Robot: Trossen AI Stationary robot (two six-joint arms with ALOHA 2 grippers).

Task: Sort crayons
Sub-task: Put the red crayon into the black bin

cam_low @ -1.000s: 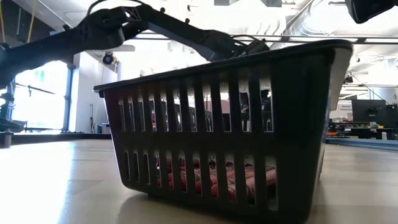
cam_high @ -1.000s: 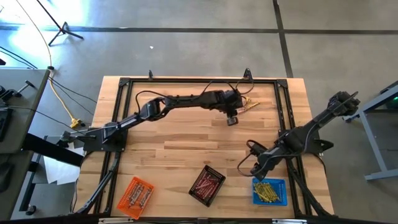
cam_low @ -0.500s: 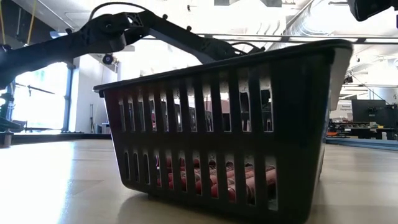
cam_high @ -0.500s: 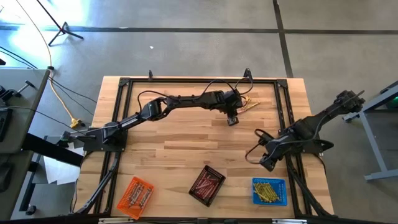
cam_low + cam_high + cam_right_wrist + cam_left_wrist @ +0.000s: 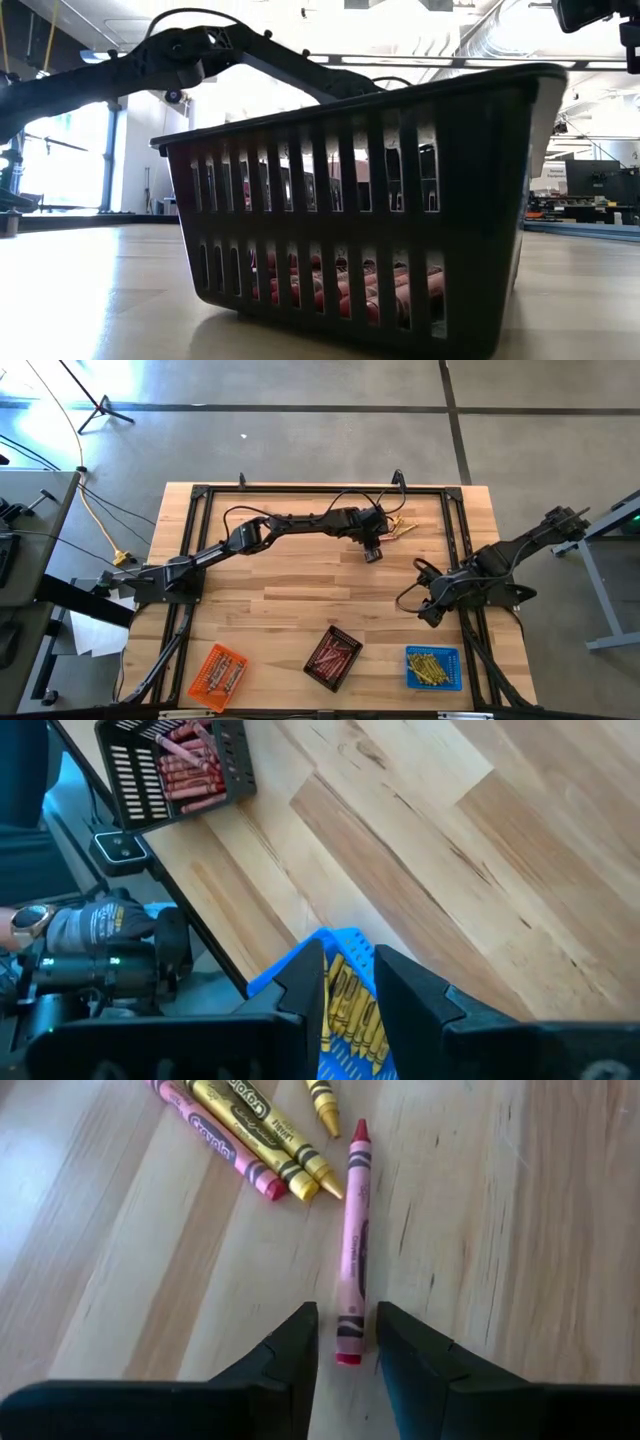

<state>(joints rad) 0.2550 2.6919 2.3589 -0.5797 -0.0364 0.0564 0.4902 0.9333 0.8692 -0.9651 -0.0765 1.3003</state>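
Note:
Several loose crayons (image 5: 402, 526) lie flat on the wood at the table's far side. In the left wrist view a pink crayon (image 5: 353, 1240) lies apart from two yellow ones (image 5: 270, 1130) and another pink one (image 5: 215, 1140). My left gripper (image 5: 347, 1320) is open, slanting down, with one finger on each side of that pink crayon's flat end (image 5: 347, 1352) and a sliver of wood showing on both sides. My right gripper (image 5: 350, 960) hangs open and empty above the table's right side (image 5: 430, 615), near the blue tray (image 5: 432, 667).
Three trays stand along the near edge: an orange one (image 5: 218, 677) with crayons, a black slatted one (image 5: 333, 657) holding pink crayons (image 5: 340, 290), and the blue one holding yellow crayons (image 5: 352, 1010). A black metal frame (image 5: 300, 489) runs round the tabletop.
My right gripper has drawn back from above the blue tray toward the table's far edge and risen a little. My left gripper has sunk lower over the loose crayons. No crayon has moved.

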